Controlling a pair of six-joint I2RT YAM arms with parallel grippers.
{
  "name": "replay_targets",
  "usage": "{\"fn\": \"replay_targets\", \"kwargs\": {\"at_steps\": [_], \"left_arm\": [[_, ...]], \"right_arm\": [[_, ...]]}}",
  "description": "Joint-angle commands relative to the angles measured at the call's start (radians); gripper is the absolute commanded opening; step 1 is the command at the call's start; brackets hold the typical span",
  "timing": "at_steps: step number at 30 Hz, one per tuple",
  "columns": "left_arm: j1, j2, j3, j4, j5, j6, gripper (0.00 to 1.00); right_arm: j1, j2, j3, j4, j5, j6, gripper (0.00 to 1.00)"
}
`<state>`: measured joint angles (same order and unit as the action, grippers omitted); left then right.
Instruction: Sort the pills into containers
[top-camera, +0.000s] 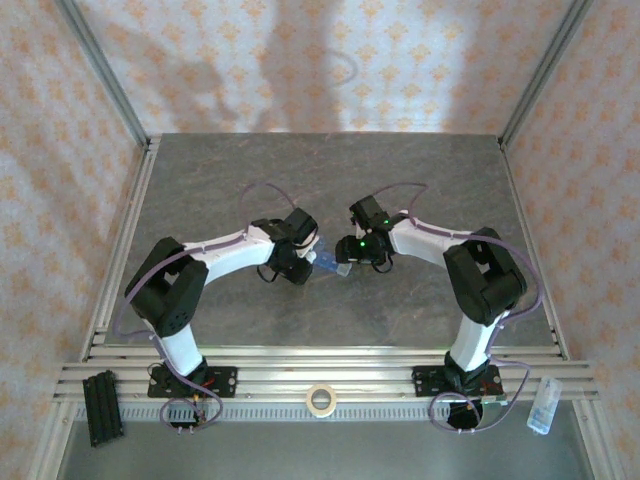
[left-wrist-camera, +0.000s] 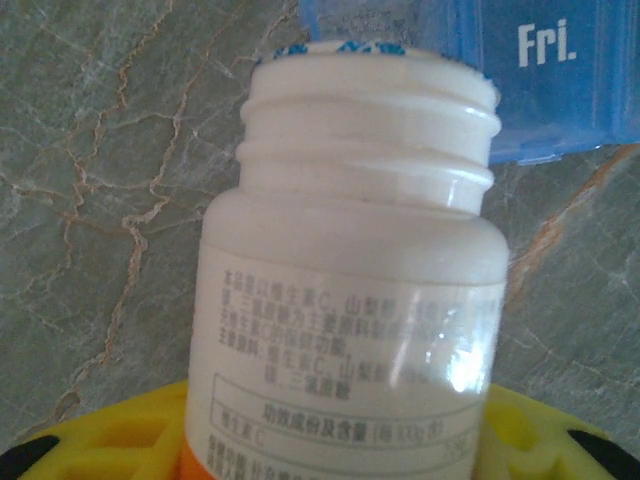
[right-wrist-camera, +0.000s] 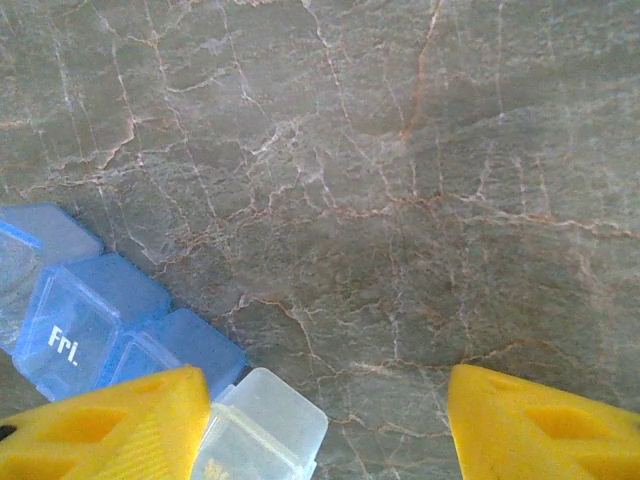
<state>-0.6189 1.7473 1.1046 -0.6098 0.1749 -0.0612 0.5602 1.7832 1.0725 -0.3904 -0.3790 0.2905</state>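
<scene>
Left wrist — clamping left gripper on white bottle near containers; holding right gripper agape beside them.

Table: grey stone-look top with pale and rust veins (clearest in the wrist views). Aluminium rails run along the near edge. Tape roll lies flat at mid-rail. Black ribbed block at far left, small clear plastic piece at far right. Cream wallpaper with an orange floral motif on the walls.
</scene>
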Motion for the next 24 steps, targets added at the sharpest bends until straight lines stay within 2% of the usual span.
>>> {"fn": "replay_targets", "kwargs": {"at_steps": [1,24], "left_arm": [[0.012,0.023,0.03,-0.07,-0.033,0.029,0.0],[0.011,0.064,0.118,-0.196,-0.062,0.061,0.0]], "right_arm": [[0.002,0.043,-0.026,-0.021,0.011,-0.004,0.65],[0.003,0.042,-0.025,-0.028,0.015,-0.005,0.65]]}}
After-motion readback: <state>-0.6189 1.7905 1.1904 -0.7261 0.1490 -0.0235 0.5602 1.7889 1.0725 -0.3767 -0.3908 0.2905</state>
